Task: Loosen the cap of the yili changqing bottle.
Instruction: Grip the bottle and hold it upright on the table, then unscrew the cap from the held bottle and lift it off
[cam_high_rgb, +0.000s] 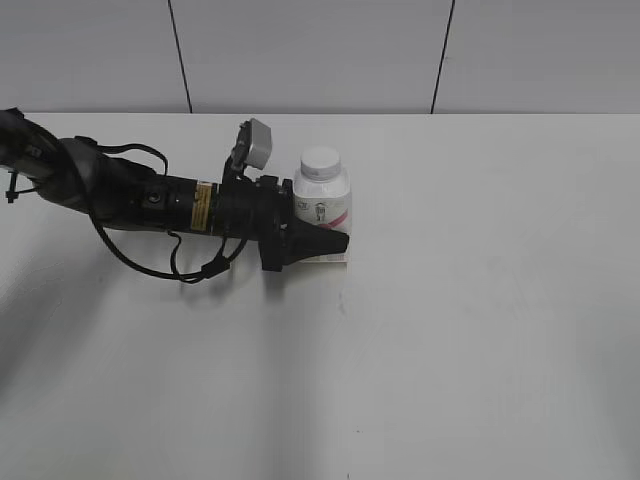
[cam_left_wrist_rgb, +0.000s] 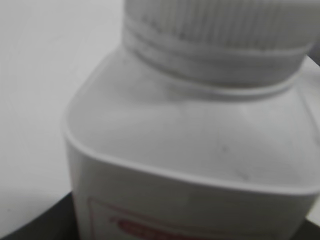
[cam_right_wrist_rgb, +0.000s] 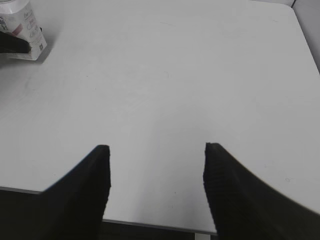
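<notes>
The yili changqing bottle (cam_high_rgb: 322, 203) stands upright on the white table at centre back, white with a pink-red label. Its ribbed white cap (cam_high_rgb: 321, 160) sits on the neck. My left gripper (cam_high_rgb: 330, 228) reaches in from the left and is shut on the bottle's lower body, with one black finger across the front of the bottle. The left wrist view is filled by the bottle's shoulder (cam_left_wrist_rgb: 190, 150) and the cap (cam_left_wrist_rgb: 215, 35). My right gripper (cam_right_wrist_rgb: 156, 150) is open and empty over the table's near edge. The bottle (cam_right_wrist_rgb: 22, 25) is far off at that view's top left.
The white table (cam_high_rgb: 480, 300) spreads to the right of and in front of the bottle. A grey panelled wall stands behind it. The left arm and its cables (cam_high_rgb: 150, 200) lie low over the left part of the table. The table's edge shows below my right gripper (cam_right_wrist_rgb: 155, 222).
</notes>
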